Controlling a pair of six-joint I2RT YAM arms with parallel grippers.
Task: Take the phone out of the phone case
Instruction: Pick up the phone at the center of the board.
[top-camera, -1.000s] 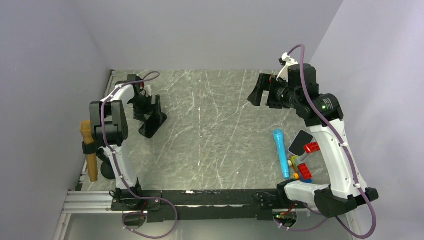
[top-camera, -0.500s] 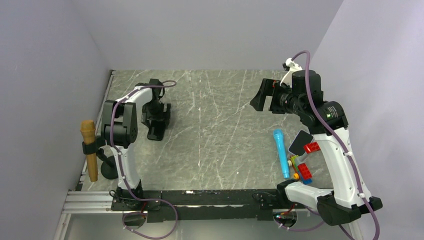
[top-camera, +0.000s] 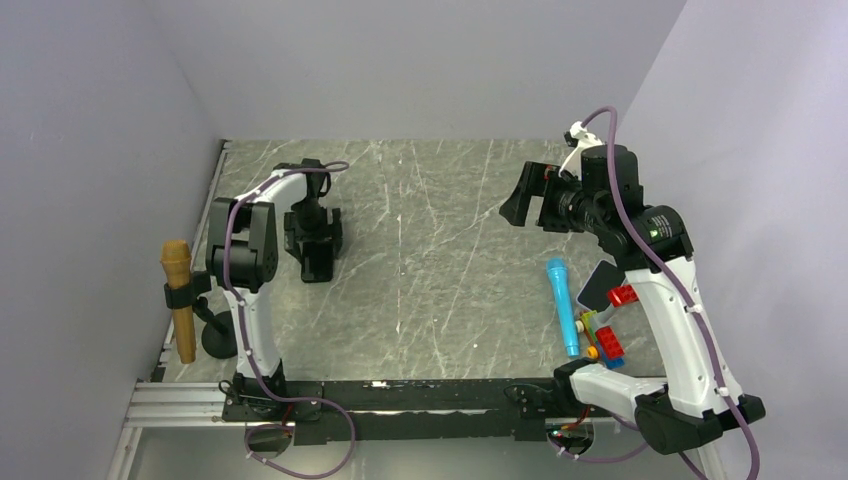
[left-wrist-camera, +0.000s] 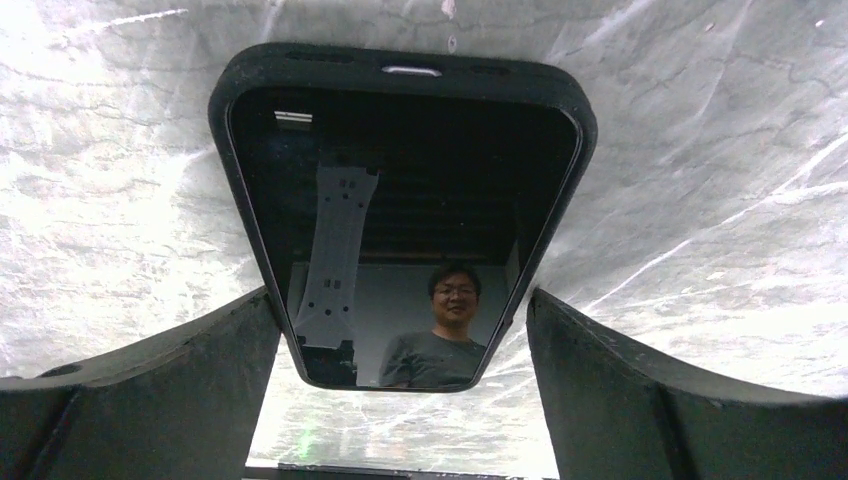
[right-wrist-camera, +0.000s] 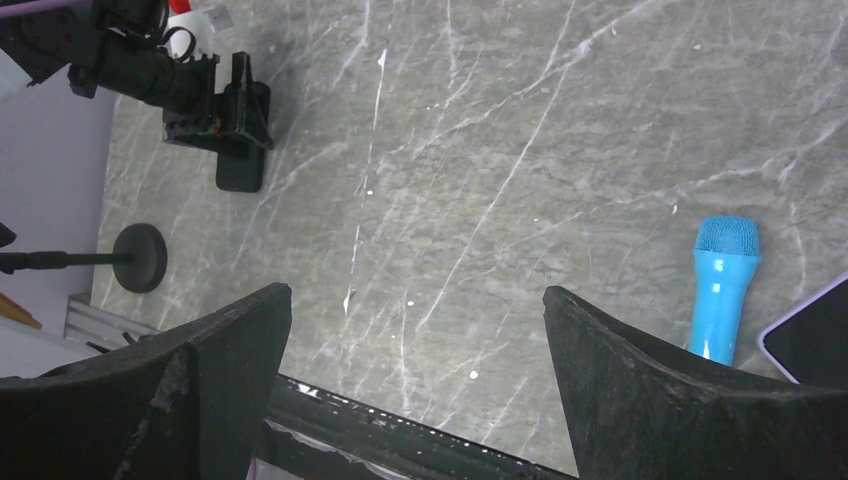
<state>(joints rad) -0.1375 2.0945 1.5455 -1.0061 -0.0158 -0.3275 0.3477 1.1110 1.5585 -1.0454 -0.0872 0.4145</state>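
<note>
Blue toy microphone (top-camera: 562, 300) lies nearest, on the right side of the table (top-camera: 440, 260). Farther on, at the left, the phone (left-wrist-camera: 400, 220) sits in its black case (left-wrist-camera: 400, 65) on the stone, with the left gripper (left-wrist-camera: 400, 310) spread wide astride it. Beyond, the right gripper (right-wrist-camera: 415, 300) hangs agape, well above the table.

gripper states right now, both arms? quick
Left gripper: open, fingers either side of the cased phone, not clamped on it.
Right gripper: open, holding nothing.
</note>
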